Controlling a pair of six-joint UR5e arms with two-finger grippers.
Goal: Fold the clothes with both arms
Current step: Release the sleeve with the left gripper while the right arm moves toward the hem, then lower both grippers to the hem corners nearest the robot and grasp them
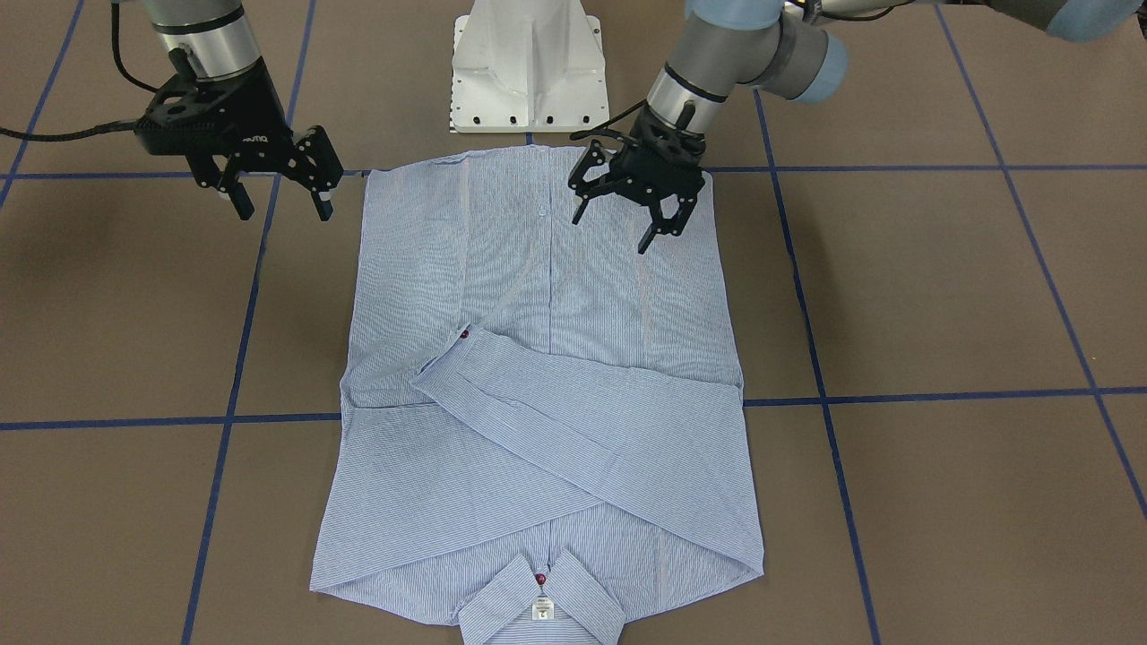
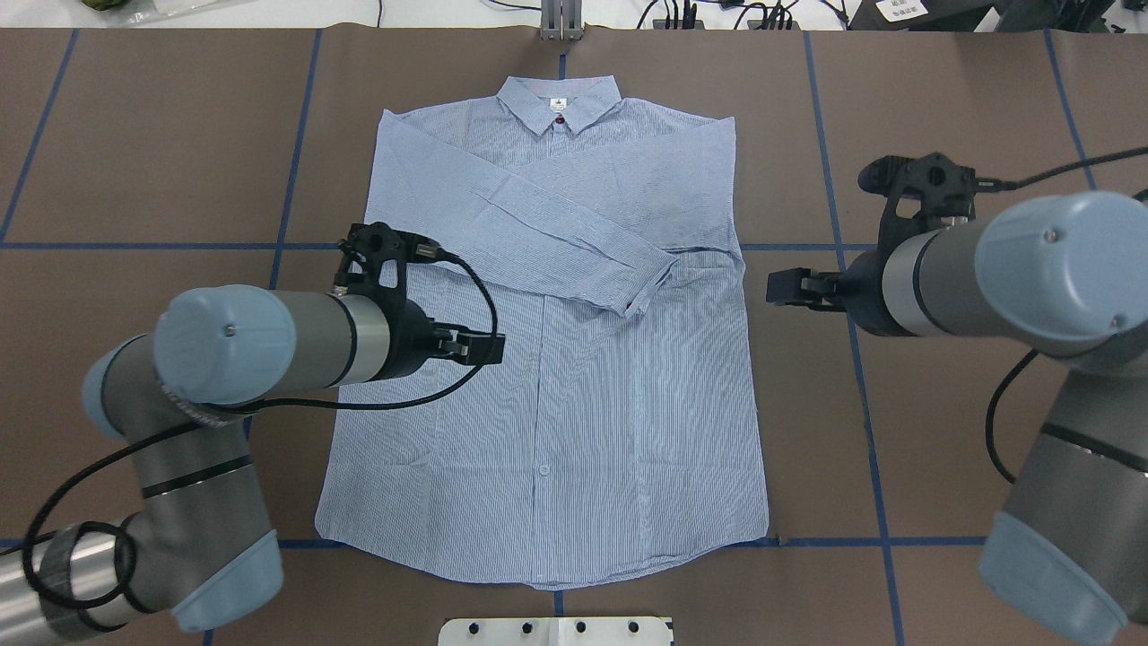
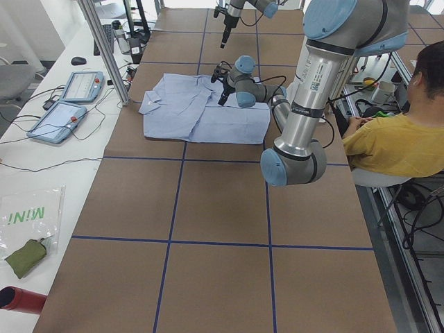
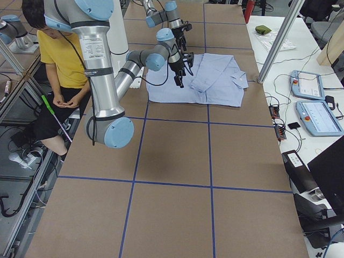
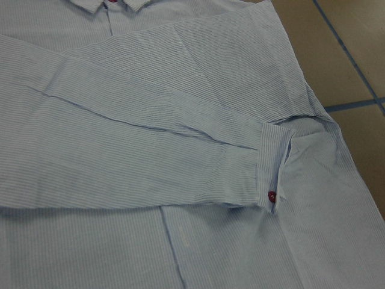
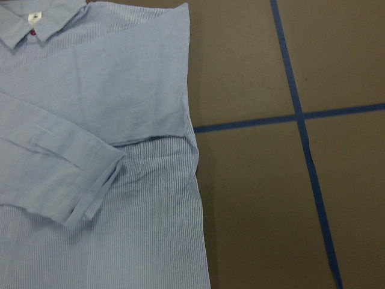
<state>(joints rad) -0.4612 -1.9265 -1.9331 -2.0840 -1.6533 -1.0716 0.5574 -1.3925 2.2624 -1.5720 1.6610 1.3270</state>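
Observation:
The light blue striped shirt [image 1: 538, 430] lies flat and buttoned on the brown table, collar [image 2: 558, 100] at the far edge. Both sleeves are folded across the chest, and the upper one's cuff has a red button [image 5: 271, 195]. My left gripper [image 1: 618, 231] is open and empty, and hovers over the shirt's lower body on my left side; it also shows in the overhead view [image 2: 489, 345]. My right gripper [image 1: 284, 213] is open and empty above bare table, just beside the shirt's right edge; it also shows in the overhead view [image 2: 776, 287]. The right wrist view shows that side edge [image 6: 195, 198].
The white pedestal base [image 1: 529, 72] stands just behind the shirt's hem. Blue tape lines [image 1: 896, 399] grid the brown table. A seated person in yellow [image 3: 395, 146] is beside the robot. Tablets [image 3: 69, 104] and a metal post [image 3: 104, 52] stand along the far side.

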